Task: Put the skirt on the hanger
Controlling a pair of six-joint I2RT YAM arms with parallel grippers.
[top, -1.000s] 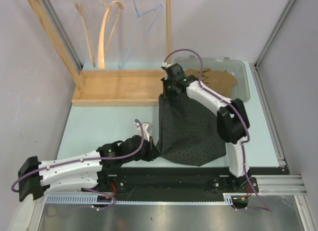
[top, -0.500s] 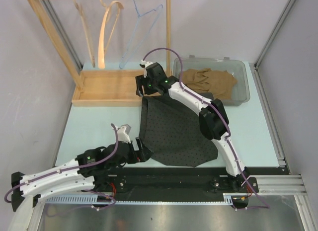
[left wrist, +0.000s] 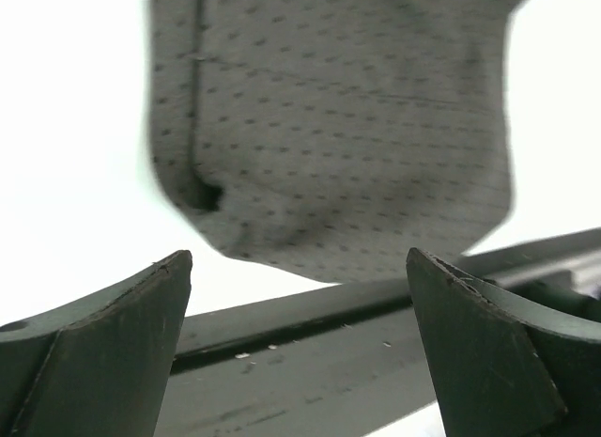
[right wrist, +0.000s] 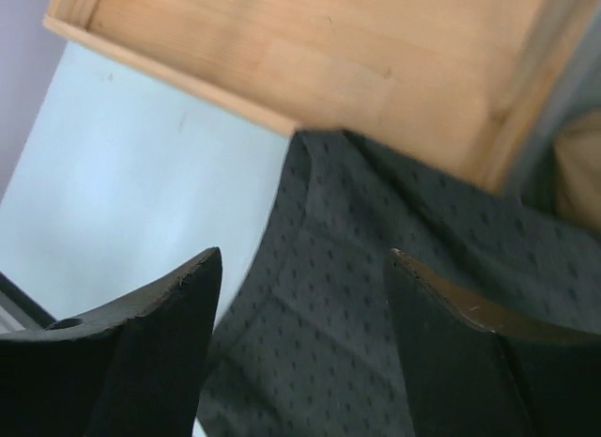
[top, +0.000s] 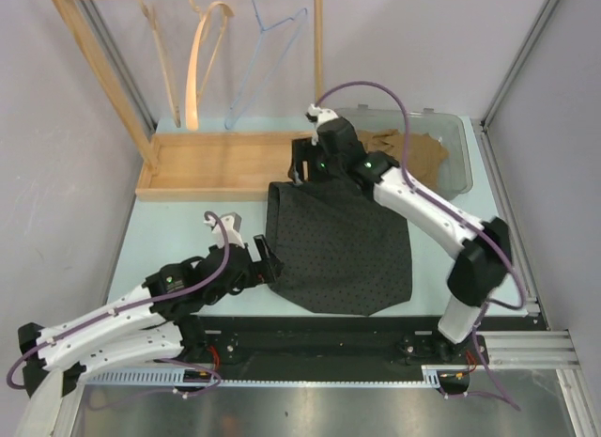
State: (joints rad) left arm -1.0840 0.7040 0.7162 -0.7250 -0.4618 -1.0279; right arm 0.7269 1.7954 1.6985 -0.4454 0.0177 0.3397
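The pale blue worktop (top: 188,240) is carrying everything in the scene. At its far left a wooden rack (top: 216,164) is standing, with a shallow tray-like base and an upright frame rising above it.

The two arms are reaching in from the near edge. The left one is stretching low across the front, and the right one is arching over to the far side of the cloth.

The skirt (top: 343,254), dark with a fine dotted pattern, is lying spread flat on the worktop in the middle, between the two arms. Its far edge is reaching the near lip of the rack's base, and its near hem is ending just short of the black rail at the front. It is not hanging on anything.

A clear plastic bin (top: 457,164) is sitting at the far right, just beyond the skirt, and is holding a crumpled brown garment (top: 423,150).

On the rack's top bar a broad wooden hanger (top: 202,66) is hanging in the middle, a thin wooden one (top: 155,42) to its left and a blue wire hanger (top: 268,56) to its right.

The left end effector (top: 266,260) is standing wide apart just beside the skirt's near left edge and is gripping nothing; the wrist view shows the cloth lying beyond its fingers (left wrist: 113,343). The right end effector (top: 302,174) is hovering over the skirt's far left corner by the rack's base, its fingers (right wrist: 141,362) also parted and holding nothing.
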